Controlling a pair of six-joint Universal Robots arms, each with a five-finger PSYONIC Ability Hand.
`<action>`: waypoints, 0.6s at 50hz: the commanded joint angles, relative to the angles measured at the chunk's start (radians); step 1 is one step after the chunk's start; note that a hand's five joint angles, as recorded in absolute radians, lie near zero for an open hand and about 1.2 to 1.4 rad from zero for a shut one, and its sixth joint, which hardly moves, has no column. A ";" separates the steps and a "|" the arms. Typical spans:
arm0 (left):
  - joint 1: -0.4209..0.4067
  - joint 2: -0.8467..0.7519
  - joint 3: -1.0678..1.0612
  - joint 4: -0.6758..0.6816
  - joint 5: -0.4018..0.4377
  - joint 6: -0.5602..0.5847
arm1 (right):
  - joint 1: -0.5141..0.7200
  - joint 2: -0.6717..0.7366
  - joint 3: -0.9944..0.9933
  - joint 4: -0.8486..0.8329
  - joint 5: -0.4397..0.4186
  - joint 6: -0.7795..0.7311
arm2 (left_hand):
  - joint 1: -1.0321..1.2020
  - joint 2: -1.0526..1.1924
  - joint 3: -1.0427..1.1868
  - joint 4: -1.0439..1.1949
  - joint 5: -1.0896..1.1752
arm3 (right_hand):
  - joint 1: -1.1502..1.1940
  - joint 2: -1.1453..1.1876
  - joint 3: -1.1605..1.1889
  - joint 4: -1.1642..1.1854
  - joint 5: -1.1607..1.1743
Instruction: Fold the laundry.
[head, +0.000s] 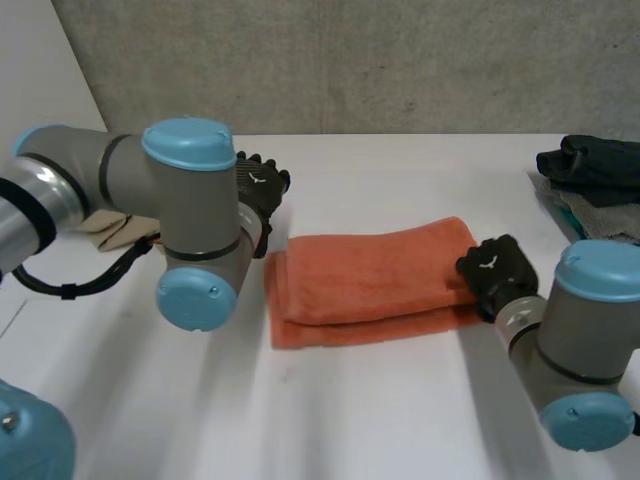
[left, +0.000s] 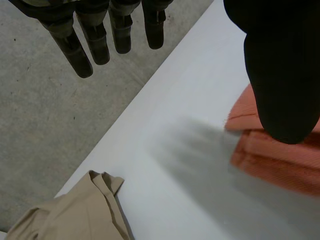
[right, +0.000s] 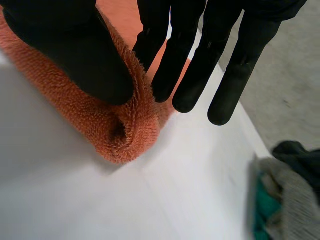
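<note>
Currently the orange towel (head: 370, 285) is lying folded in the middle of the bench (head: 400, 410). Its long axis is running left to right, with the right end angling slightly toward the far side.

The right robot hand (head: 495, 270) is sitting at that right end and touching it. In its wrist view the thumb is pressing one side of a raised roll of terry while its straight fingers (right: 167, 75) are bearing on the other side, so it is pinching the end fold.

The left robot hand (head: 262, 190) is hovering at the opposite end, just beyond the towel's far left corner. Its fingers (left: 95, 45) are hanging straight and apart from the thumb, holding nothing, and the corner is lying just beside the thumb.

As I judge it, the coming move is turning on that long axis: the right end is looking ready to travel leftward over the left end. The right hand has the grip for that, and the left hand is the nearer one for steadying the left end.

A tan cloth (head: 115, 230) is lying at the left, and a dark pile of clothes (head: 595, 170) is waiting at the far right. Both are well apart from the towel.
</note>
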 joint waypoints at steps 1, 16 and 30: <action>0.025 0.071 -0.081 0.006 0.043 -0.026 | -0.047 -0.011 -0.002 -0.009 0.012 -0.104 | -0.030 -0.030 -0.033 -0.021 -0.046 | 0.303 0.222 0.215 0.205 0.214; 0.043 0.200 -0.192 0.032 0.075 -0.072 | 0.327 -0.031 0.077 -0.425 -0.159 -0.348 | -0.030 -0.030 -0.033 -0.021 -0.046 | 0.303 0.222 0.215 0.205 0.214; 0.006 0.250 -0.259 0.044 0.092 -0.147 | 0.361 0.036 0.182 -0.551 -0.347 -0.276 | -0.030 -0.030 -0.033 -0.021 -0.046 | -0.919 -1.000 -1.007 -1.017 -1.008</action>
